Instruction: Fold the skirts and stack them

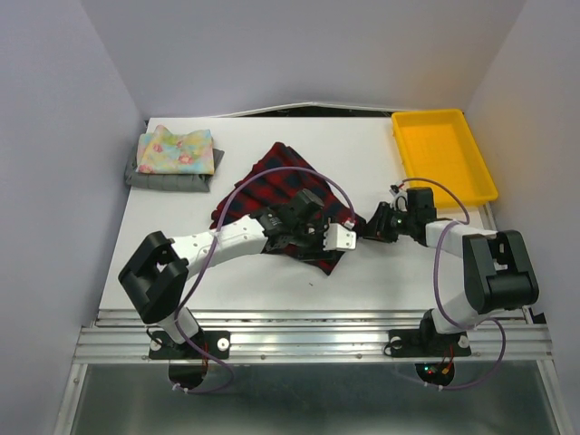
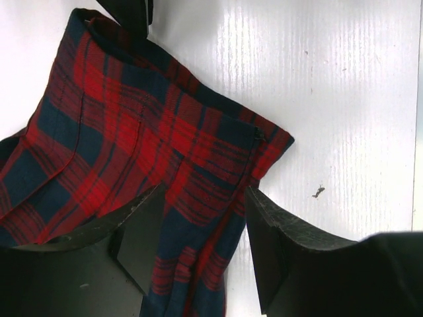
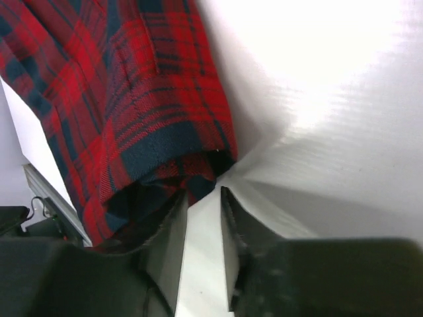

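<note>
While my left gripper [image 2: 205, 191] hovers above the plaid skirt [image 2: 132, 145], jaws apart, not touching it, my right gripper [image 3: 203, 193] sits nearly closed at its hem (gripping it? I cannot tell).

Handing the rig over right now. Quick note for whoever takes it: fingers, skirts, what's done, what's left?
Left gripper: open, fingers above the plaid skirt.
Right gripper: fingers nearly together at the plaid's hem; can't confirm a pinch.
Skirts: floral skirt lies folded on the grey skirt at the far left corner. The plaid is mid-table, rumpled, with only the right gripper at it.
Done: two skirts folded and stacked.
Left: fold the plaid and set it on the stack.
</note>
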`<action>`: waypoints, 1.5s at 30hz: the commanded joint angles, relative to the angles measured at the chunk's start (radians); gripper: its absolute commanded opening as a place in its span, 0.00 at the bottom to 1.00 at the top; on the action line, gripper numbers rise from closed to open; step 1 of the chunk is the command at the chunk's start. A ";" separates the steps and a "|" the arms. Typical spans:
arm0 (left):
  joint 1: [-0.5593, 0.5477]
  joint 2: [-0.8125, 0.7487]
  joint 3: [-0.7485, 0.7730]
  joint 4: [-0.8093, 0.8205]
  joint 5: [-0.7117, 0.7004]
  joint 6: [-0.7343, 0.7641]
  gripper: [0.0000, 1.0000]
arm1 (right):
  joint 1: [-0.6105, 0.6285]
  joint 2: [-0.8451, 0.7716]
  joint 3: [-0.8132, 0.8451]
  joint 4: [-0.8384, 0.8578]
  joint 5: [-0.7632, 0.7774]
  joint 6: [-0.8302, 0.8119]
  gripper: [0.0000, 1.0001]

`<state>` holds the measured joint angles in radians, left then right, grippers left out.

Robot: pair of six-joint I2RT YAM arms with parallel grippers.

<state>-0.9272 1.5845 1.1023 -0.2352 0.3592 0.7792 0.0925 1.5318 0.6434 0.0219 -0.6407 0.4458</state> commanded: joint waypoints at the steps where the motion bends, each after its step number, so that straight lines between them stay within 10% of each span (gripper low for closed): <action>1: 0.001 -0.020 0.050 0.002 -0.003 0.017 0.63 | -0.002 0.010 -0.011 0.141 -0.008 0.080 0.38; 15: 0.001 0.035 0.082 -0.006 0.001 0.040 0.62 | -0.002 0.080 -0.001 0.165 0.121 -0.025 0.52; 37: -0.001 0.215 0.171 -0.144 0.055 0.135 0.62 | -0.002 0.263 -0.019 0.340 0.050 0.067 0.27; 45: 0.002 0.232 0.171 -0.095 0.027 0.112 0.31 | -0.002 0.292 -0.007 0.340 0.035 0.083 0.13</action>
<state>-0.9276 1.8179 1.2427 -0.3305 0.3828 0.8989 0.0906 1.7805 0.6411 0.4240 -0.6651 0.5491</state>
